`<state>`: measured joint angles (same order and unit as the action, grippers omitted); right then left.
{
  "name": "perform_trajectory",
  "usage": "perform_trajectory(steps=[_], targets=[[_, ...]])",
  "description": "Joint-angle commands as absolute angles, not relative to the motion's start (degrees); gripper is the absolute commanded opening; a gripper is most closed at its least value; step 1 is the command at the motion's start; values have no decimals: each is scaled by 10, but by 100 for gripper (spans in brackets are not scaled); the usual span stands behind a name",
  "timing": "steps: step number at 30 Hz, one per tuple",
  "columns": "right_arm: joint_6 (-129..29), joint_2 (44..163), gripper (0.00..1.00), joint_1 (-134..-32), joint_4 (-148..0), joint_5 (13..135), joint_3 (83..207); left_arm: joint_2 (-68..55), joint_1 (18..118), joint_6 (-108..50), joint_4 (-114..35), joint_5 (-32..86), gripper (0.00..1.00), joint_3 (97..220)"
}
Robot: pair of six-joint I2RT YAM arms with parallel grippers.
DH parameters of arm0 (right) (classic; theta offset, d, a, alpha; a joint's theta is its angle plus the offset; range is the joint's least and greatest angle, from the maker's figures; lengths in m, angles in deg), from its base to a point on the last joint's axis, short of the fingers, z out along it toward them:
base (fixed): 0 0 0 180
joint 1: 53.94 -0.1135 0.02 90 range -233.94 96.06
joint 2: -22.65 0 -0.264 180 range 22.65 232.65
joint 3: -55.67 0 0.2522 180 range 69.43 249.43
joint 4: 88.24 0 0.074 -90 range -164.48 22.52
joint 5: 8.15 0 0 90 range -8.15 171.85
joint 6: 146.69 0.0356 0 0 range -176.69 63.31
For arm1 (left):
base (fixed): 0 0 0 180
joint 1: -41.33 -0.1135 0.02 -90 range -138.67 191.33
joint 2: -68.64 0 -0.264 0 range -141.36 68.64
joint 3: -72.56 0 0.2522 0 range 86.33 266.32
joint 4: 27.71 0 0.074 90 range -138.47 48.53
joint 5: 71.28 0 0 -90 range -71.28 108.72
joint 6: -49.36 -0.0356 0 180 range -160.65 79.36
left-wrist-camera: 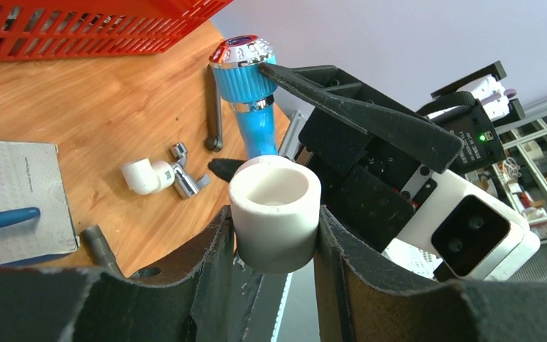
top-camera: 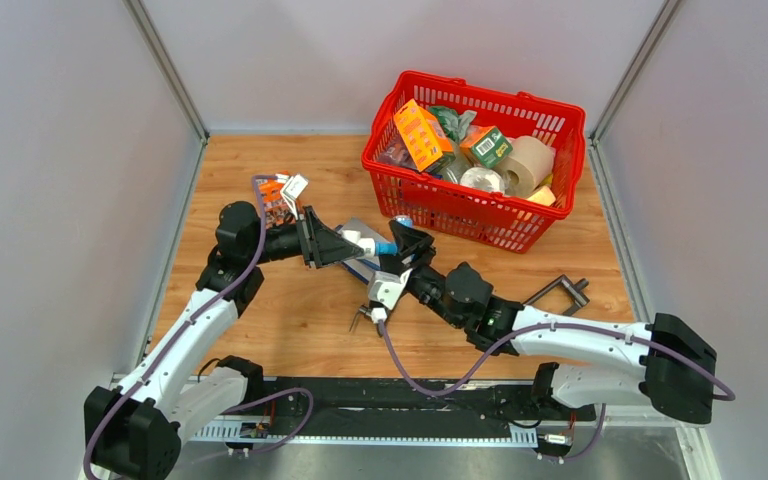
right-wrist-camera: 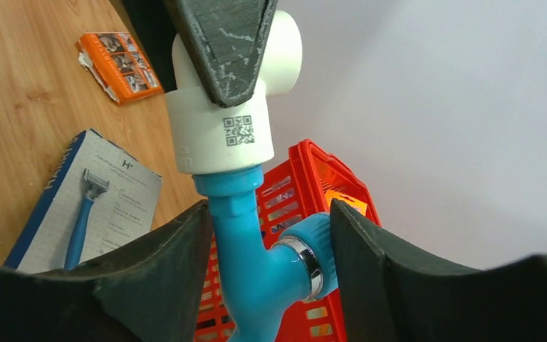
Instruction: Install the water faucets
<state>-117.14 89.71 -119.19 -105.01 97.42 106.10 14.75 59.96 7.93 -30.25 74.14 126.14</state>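
Observation:
The light-blue water faucet (right-wrist-camera: pixel 256 263) has a round knob with a chrome ring, and its threaded end sits in a white plastic elbow fitting (right-wrist-camera: pixel 221 135). My right gripper (right-wrist-camera: pixel 267 263) is closing on the faucet's body and knob. My left gripper (left-wrist-camera: pixel 274 231) is shut on the white fitting (left-wrist-camera: pixel 274 210), its open socket facing the camera. In the top view both grippers meet above the table's middle, the left gripper (top-camera: pixel 345 243) on the fitting (top-camera: pixel 365 241) and the right gripper (top-camera: pixel 405 248) on the faucet (top-camera: pixel 388 247). The faucet's knob also shows in the left wrist view (left-wrist-camera: pixel 246 60).
A chrome tap with a white elbow (left-wrist-camera: pixel 160 177) lies on the table below the grippers. A grey razor box (right-wrist-camera: pixel 85 206) lies beside it. An orange packet (top-camera: pixel 278 195) lies at the back left. A full red basket (top-camera: pixel 475 215) stands at the back right. A metal clamp (top-camera: pixel 560 292) lies at the right.

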Motion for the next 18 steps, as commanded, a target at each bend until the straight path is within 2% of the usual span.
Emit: perform_trajectory(steps=[1, 2, 4, 7, 12, 15, 18], targets=[[-1139, 906, 51, -1184, -1005, 1034, 1081, 174, 603, 92, -229, 815, 0, 1307], [-1131, 904, 40, -1183, -987, 1025, 1085, 175, 604, 87, -229, 821, 0, 1311], [-1114, 899, 25, -1181, -963, 1004, 1097, 176, 603, 79, -231, 830, 0, 1315], [-1083, 886, 12, -1173, -904, 944, 1114, 182, 604, 44, -251, 840, 0, 1326], [-1022, 878, 0, -1145, -775, 779, 1171, 213, 604, -149, -378, 870, 0, 1362], [-1000, 879, 0, -1121, -710, 670, 1208, 241, 604, -306, -480, 871, 0, 1373], [-987, 883, 0, -1101, -661, 566, 1236, 271, 603, -384, -507, 867, 0, 1369]])
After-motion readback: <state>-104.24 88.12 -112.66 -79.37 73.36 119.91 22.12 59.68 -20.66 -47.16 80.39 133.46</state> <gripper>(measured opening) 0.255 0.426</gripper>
